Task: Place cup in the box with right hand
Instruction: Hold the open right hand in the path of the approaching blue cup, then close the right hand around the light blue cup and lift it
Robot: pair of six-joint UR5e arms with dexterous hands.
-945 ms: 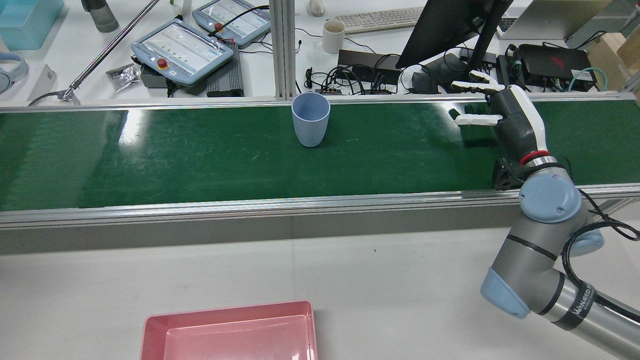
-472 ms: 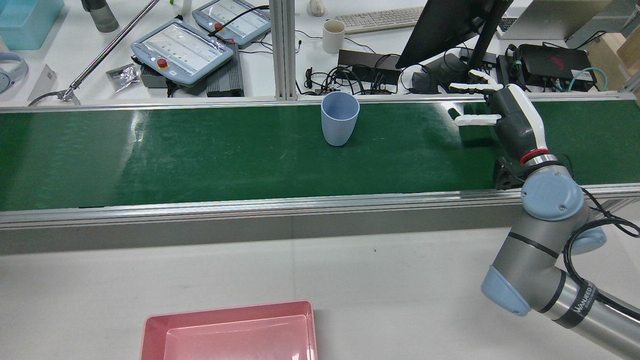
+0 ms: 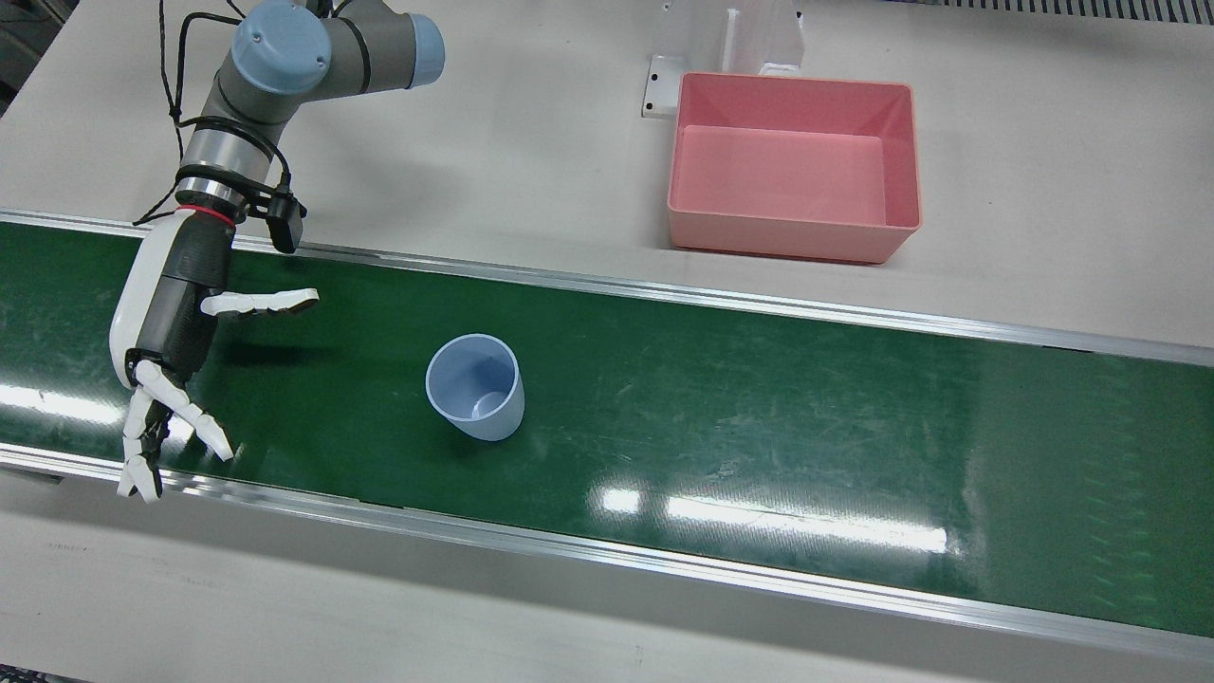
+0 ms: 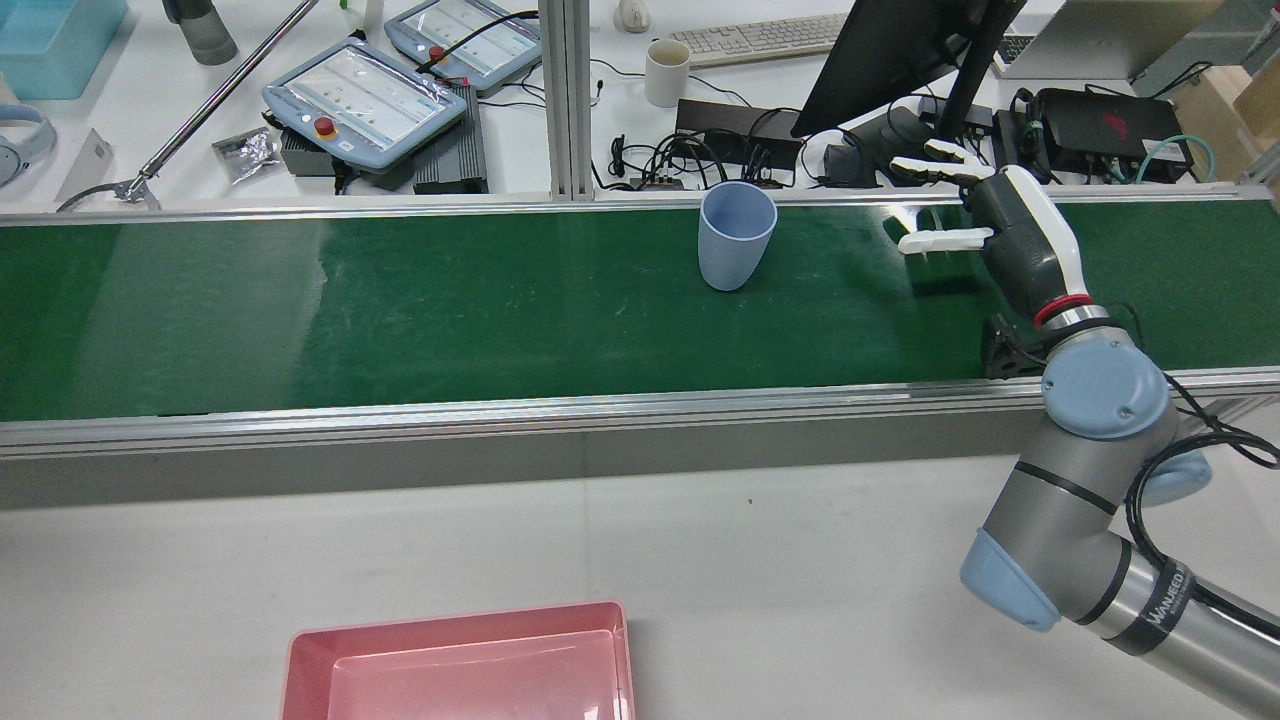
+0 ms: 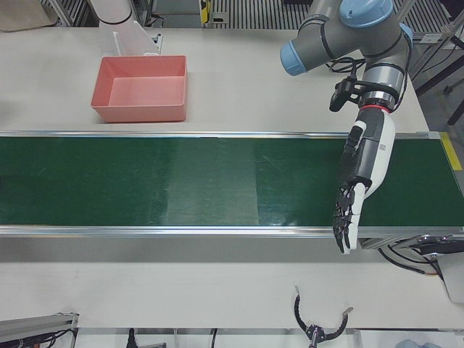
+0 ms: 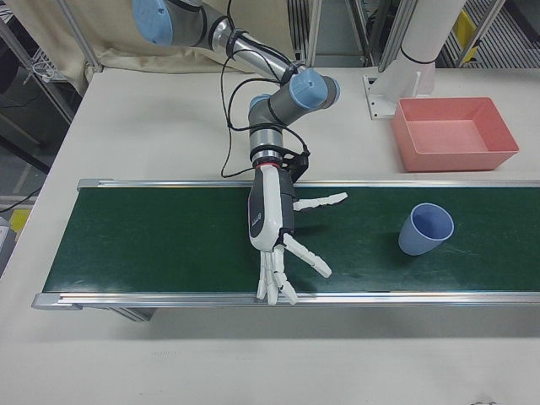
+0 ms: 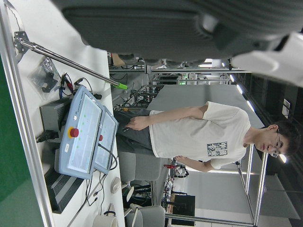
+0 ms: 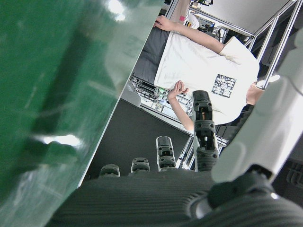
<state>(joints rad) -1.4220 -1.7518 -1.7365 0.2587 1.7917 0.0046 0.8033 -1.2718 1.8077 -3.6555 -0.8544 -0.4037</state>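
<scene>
A pale blue cup [image 4: 737, 237] stands upright on the green conveyor belt [image 4: 400, 300], near its far edge in the rear view. My right hand [image 4: 1010, 235] hovers over the belt to the right of the cup, well apart from it, open with fingers spread toward it. From the front, the cup [image 3: 474, 387] is right of the right hand [image 3: 171, 323]; likewise the cup [image 6: 426, 228] and hand [image 6: 272, 215] in the right-front view. The pink box [image 3: 792, 166] sits empty on the white table in front of the belt. My left hand [image 5: 366, 163] hangs over the belt, holding nothing.
Beyond the belt's far rail lie teach pendants [image 4: 365, 95], a white mug [image 4: 666, 72], a monitor [image 4: 900, 50] and tangled cables. A person in a white T-shirt [image 7: 189, 137] stands past that bench. The pink box [image 4: 460, 665] is at the near table edge.
The cup has travelled to the right along the belt, closing on my right hand. The right hand has shifted slightly toward the far rail, still open.
</scene>
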